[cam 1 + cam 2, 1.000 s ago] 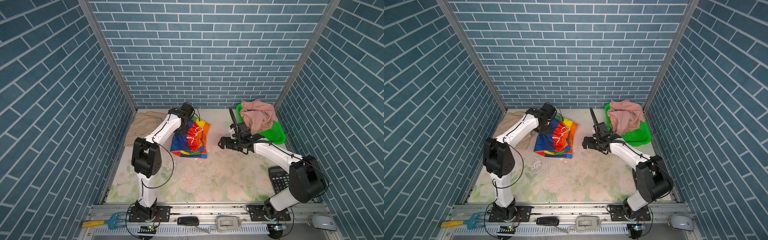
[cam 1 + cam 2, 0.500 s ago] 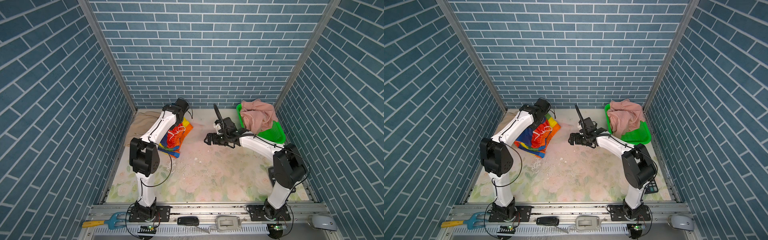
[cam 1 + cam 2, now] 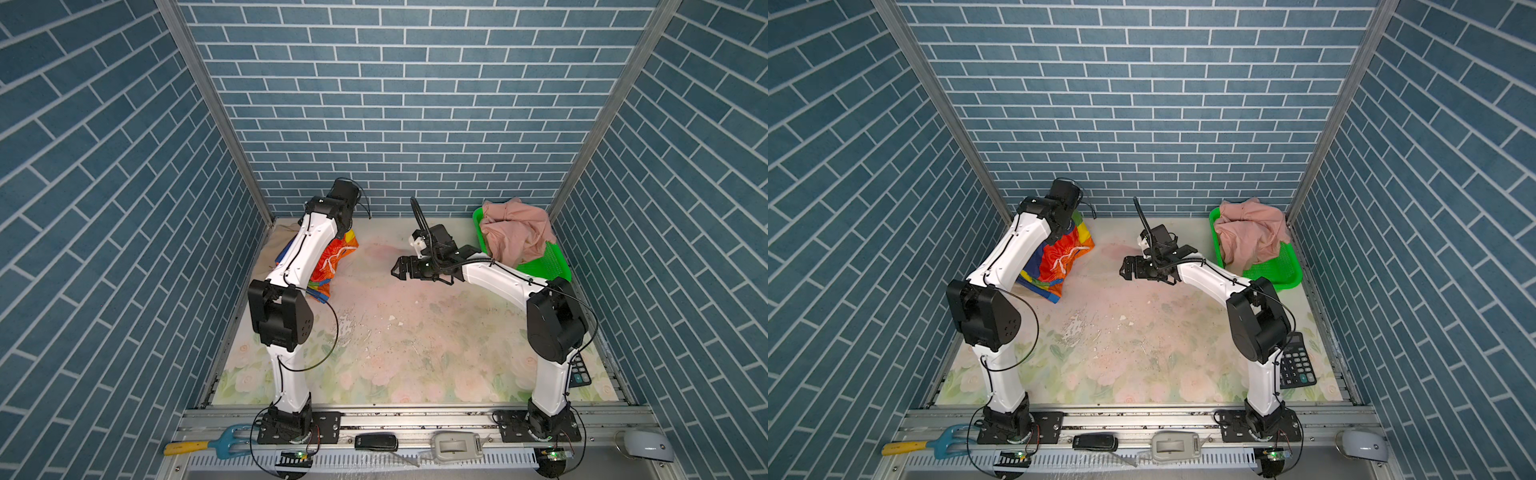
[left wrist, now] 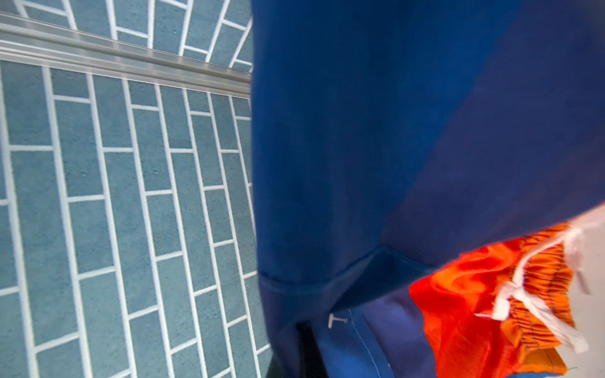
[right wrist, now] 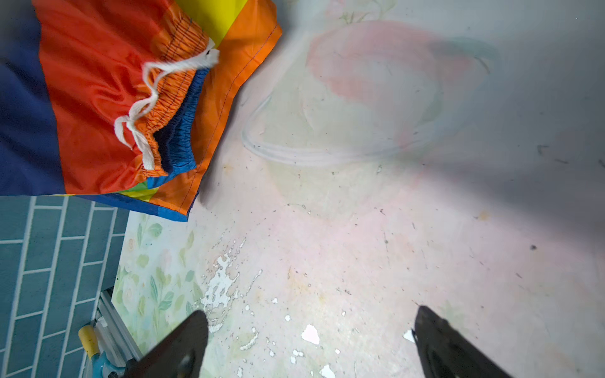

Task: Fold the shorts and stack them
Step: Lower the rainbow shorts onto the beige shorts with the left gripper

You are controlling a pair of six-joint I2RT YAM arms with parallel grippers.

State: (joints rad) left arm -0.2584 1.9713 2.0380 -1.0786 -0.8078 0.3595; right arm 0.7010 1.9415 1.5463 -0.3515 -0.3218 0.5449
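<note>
By the far-left tabletop [image 3: 415, 332] corner, left gripper [image 3: 1068, 221] clamps rainbow shorts [image 3: 1059, 257], seemingly light and slippery; I'd pinch the waistband [image 5: 173, 95] with my wide-open right gripper [image 3: 398, 272].

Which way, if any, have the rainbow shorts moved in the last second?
Yes: the rainbow shorts shifted left in both top views, away from the green basket, toward the left wall.

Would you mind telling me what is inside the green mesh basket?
The pink shorts lie crumpled in the green basket, heaped above its rim. Part of the mesh floor shows bare; whether anything lies beneath the shorts is hidden.
</note>
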